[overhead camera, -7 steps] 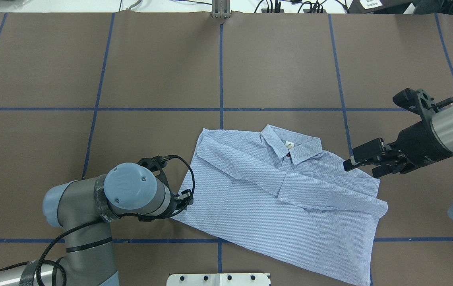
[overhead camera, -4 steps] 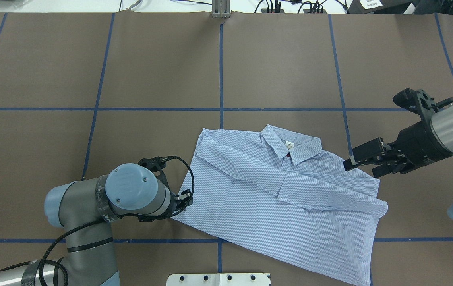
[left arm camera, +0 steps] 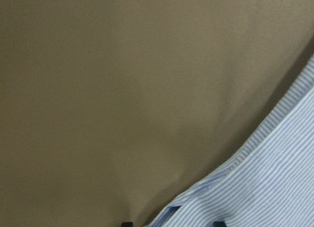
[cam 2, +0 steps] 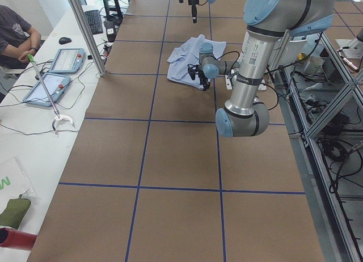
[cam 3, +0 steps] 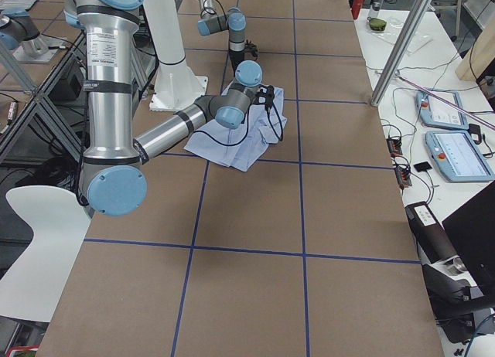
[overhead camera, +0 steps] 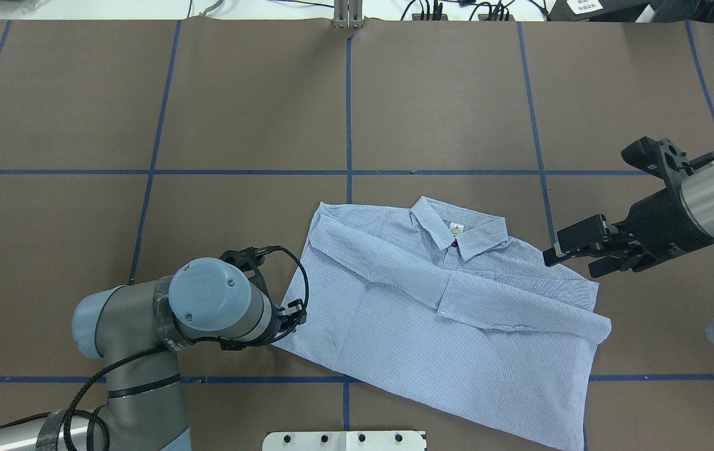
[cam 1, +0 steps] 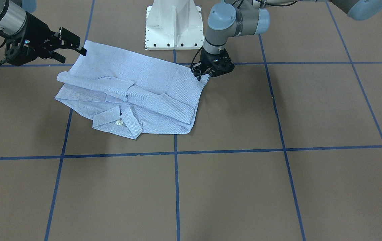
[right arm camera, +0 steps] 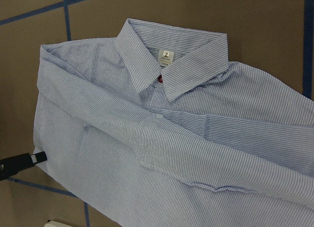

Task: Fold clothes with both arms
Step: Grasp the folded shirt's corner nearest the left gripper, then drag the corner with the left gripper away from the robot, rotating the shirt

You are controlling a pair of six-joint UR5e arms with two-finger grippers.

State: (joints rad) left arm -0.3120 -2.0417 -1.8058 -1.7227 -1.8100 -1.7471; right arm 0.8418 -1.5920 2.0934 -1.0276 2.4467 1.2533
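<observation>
Brown paper gridded with blue tape covers the table (overhead camera: pixel 238 113). On it, near the white pedestal base (cam 1: pixel 174 26), the striped shirt (overhead camera: pixel 457 326) lies flat and front up, with its sleeves folded across the chest. The left arm (overhead camera: pixel 138 319) reaches down at a hem corner. The left gripper (cam 1: pixel 200 75) has its jaws apart, the hem edge between them. The right arm (overhead camera: pixel 708 200) holds the right gripper (overhead camera: pixel 570 264) high above the table at the shirt's side, jaws spread and empty. The collar (overhead camera: pixel 432 219) lies on the far side from the robot, with a white neck label (overhead camera: pixel 455 227) inside it.
</observation>
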